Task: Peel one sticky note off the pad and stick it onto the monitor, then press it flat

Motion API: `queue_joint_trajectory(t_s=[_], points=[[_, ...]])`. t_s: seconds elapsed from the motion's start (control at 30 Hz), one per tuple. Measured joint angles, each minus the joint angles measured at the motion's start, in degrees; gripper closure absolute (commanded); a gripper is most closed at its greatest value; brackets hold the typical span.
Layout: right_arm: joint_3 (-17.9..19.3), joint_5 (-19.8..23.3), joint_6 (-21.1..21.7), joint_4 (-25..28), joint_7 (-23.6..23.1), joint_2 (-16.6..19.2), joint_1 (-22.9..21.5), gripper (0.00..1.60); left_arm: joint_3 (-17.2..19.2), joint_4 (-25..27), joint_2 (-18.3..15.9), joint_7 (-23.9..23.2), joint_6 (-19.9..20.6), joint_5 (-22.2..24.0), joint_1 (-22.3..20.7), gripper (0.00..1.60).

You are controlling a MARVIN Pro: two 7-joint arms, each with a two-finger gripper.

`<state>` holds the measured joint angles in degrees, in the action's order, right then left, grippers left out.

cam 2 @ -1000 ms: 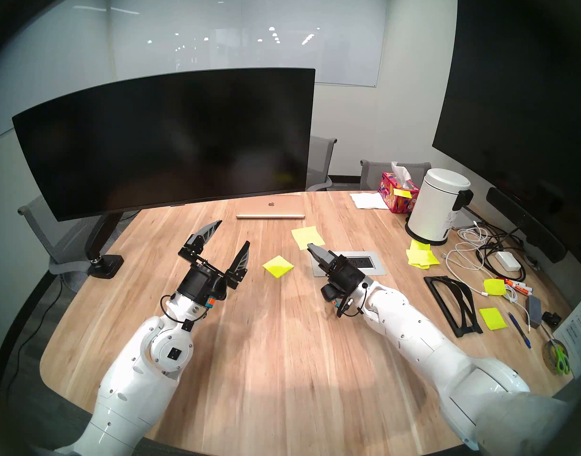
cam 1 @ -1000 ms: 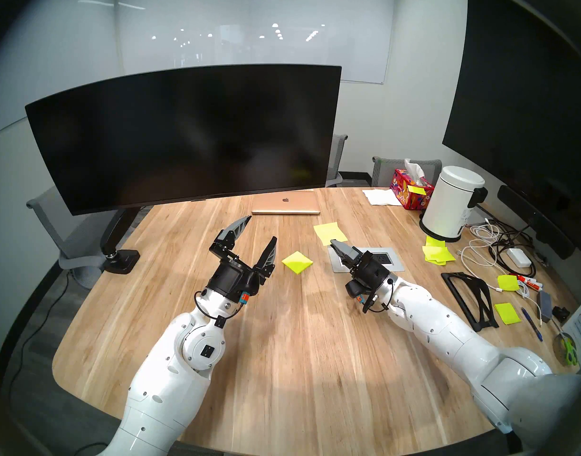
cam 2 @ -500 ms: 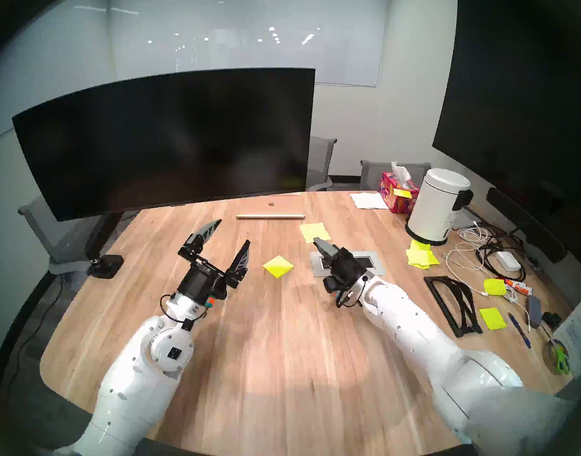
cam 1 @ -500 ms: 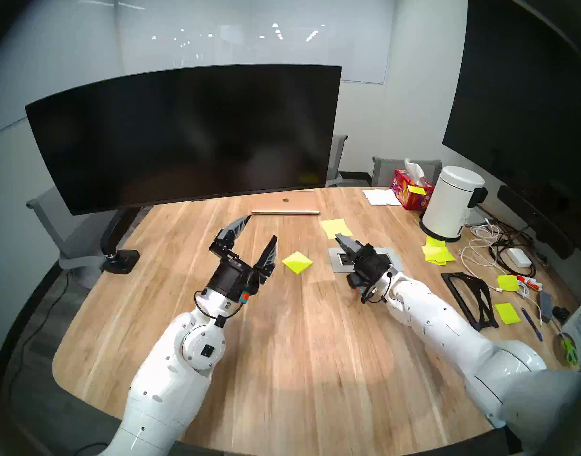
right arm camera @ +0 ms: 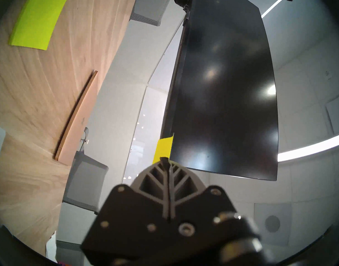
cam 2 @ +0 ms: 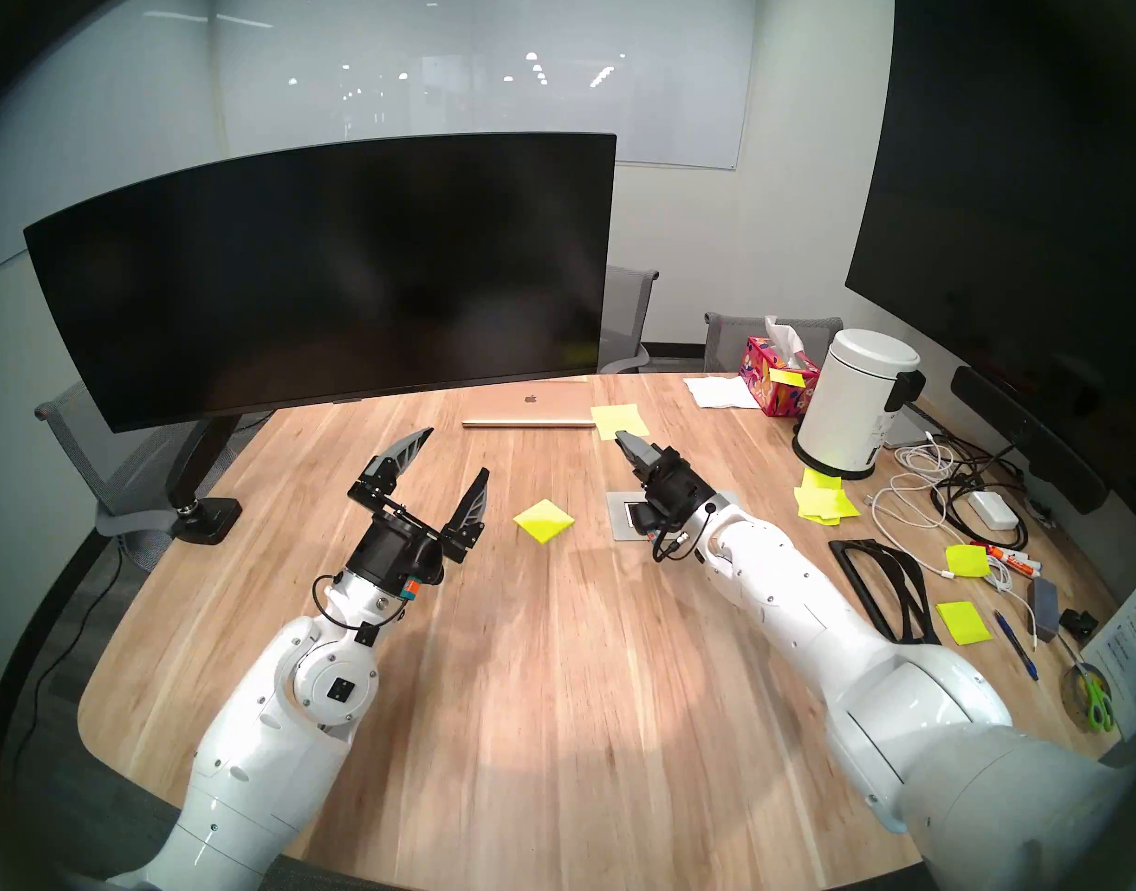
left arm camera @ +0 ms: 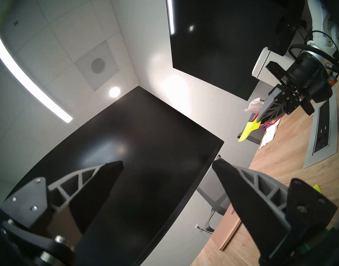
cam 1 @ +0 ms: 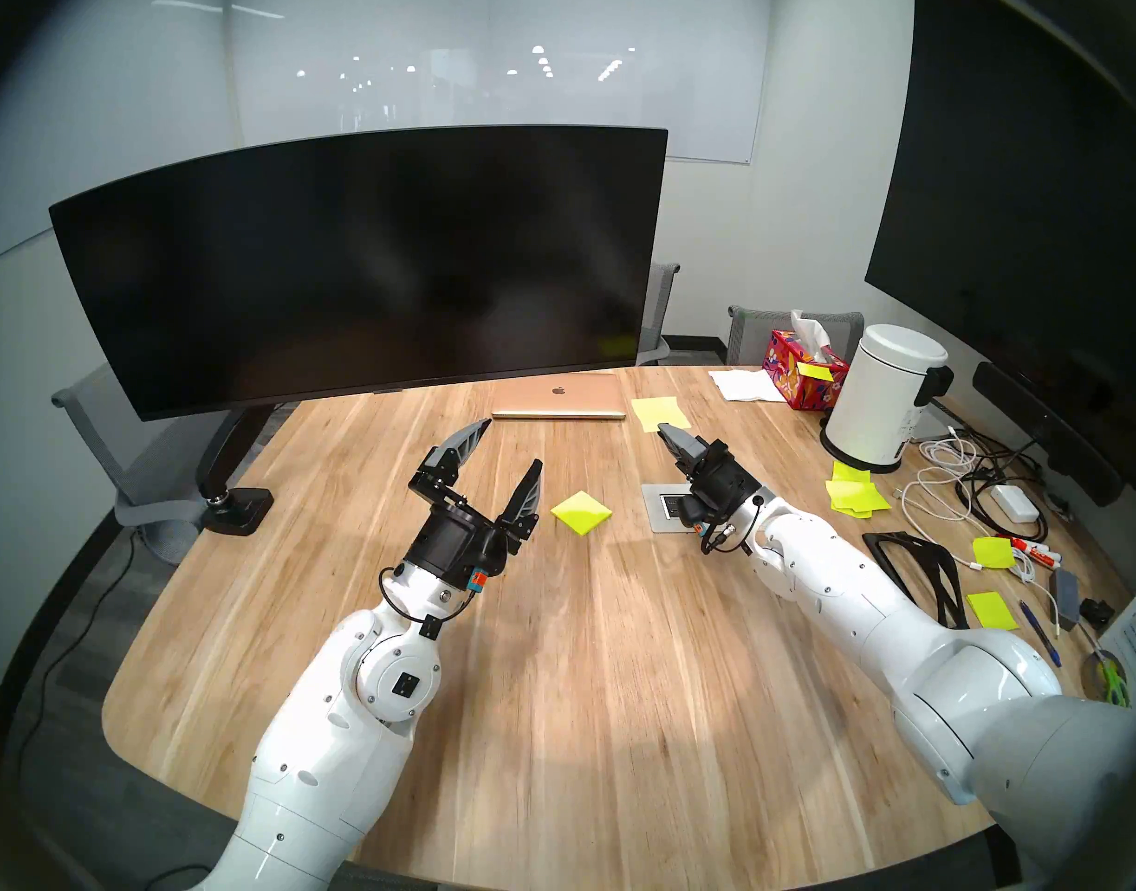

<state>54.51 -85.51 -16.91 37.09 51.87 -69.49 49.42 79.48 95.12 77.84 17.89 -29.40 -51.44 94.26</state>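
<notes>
Above table [cam 1: 552, 645], sticky note [cam 1: 660, 412] monitor-ward [cam 1: 359, 259]

A blank neon sticky note [cam 1: 660, 412] hangs pinched at twelve o'clock from the pad [cam 1: 581, 512], which lies flat below the dark curved monitor [cam 1: 359, 266].

Right gripper [cam 2: 624, 438] pinches sticky note [cam 2: 618, 420] above table [cam 2: 552, 677], monitor [cam 2: 333, 272] at its 10 o'clock. Left gripper [cam 2: 452, 452] spread wide; pad [cam 2: 544, 520] at its 3 o'clock.
</notes>
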Motion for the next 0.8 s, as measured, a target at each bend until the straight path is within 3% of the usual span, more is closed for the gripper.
queue_joint_trajectory(t_s=[0.6,0.8], points=[[0.29,-3.66,3.36,-5.86,4.45,-3.76,-4.02,1.6,0.01,0.0,0.04,0.0,-0.01,-0.16,0.0,0.0],[0.26,-4.86,5.01,-4.74,7.31,-4.42,-3.93,1.6,0.02,0.0,0.05,0.0,-0.02,-0.19,0.0,0.0]])
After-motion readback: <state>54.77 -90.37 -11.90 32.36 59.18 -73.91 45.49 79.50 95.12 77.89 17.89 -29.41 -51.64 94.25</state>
